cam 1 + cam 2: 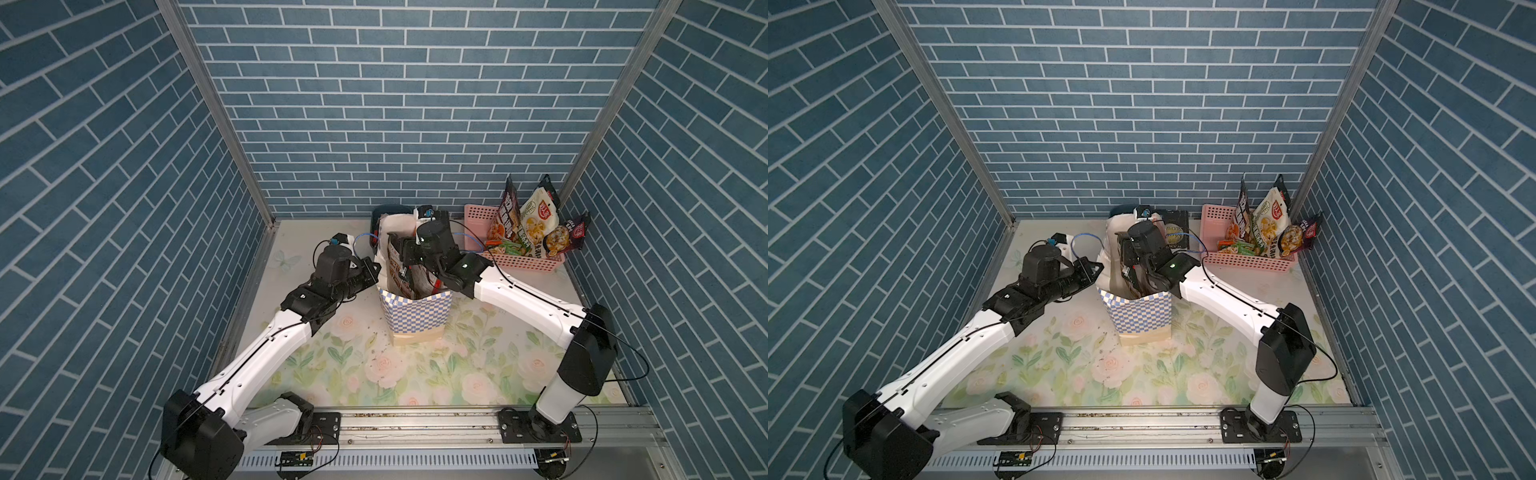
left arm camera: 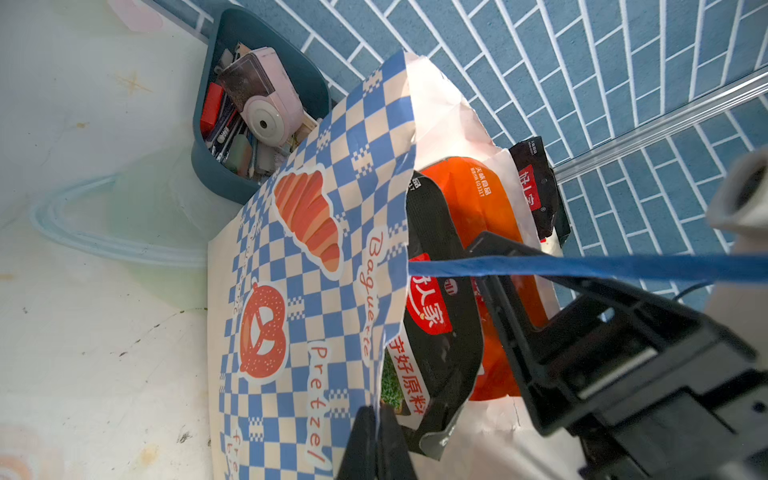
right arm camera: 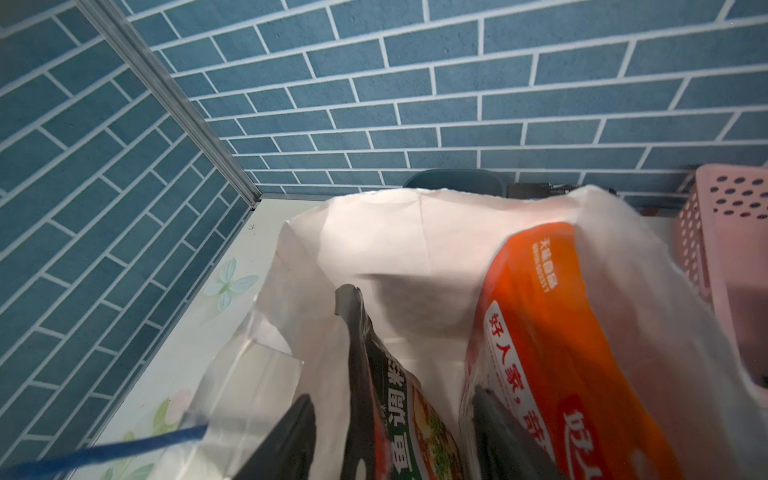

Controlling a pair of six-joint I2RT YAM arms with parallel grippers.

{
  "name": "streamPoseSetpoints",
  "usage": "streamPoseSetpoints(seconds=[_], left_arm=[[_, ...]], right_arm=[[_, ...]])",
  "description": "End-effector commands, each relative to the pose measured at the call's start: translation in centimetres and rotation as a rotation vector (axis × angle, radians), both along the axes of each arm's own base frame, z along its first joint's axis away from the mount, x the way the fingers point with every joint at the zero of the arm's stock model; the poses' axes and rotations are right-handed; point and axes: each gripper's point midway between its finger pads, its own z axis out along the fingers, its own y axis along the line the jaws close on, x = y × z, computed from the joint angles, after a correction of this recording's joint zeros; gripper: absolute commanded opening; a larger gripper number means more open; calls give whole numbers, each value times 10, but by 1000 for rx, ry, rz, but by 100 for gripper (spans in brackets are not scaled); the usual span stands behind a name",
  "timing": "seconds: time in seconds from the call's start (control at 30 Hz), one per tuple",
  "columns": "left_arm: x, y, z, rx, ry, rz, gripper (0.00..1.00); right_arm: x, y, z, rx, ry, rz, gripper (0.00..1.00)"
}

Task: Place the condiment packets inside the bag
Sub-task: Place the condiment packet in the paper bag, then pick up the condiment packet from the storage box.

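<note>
The blue-and-white checkered bag [image 1: 415, 309] [image 1: 1142, 311] stands upright mid-table. My left gripper [image 2: 376, 415] [image 1: 374, 270] is shut, pinching the bag's [image 2: 316, 266] left rim. My right gripper [image 3: 390, 395] [image 1: 405, 270] reaches down into the bag's white inside [image 3: 395, 249] and is open. A black packet [image 3: 365, 374] [image 2: 436, 332] stands loose between its fingers. An orange packet [image 3: 573, 332] [image 2: 478, 199] leans against the far finger. Several more condiment packets stand in the pink basket [image 1: 515, 262]: black [image 1: 509, 208], cream [image 1: 538, 212], dark purple [image 1: 569, 239].
A dark teal bin [image 2: 216, 166] of small odds and ends sits just behind the bag, by the back wall. A dark flat box [image 1: 1177, 230] leans there too. The bag's blue cord handle [image 2: 582, 268] stretches across in front of my left gripper. Brick-pattern walls close in three sides.
</note>
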Motion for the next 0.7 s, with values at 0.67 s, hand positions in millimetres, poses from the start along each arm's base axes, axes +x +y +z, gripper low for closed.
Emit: streamPoseSetpoints(seconds=[0.67], left_arm=[[-5, -4, 12, 3, -37, -32, 0]], right_arm=[[84, -273, 69, -60, -22, -269, 76]])
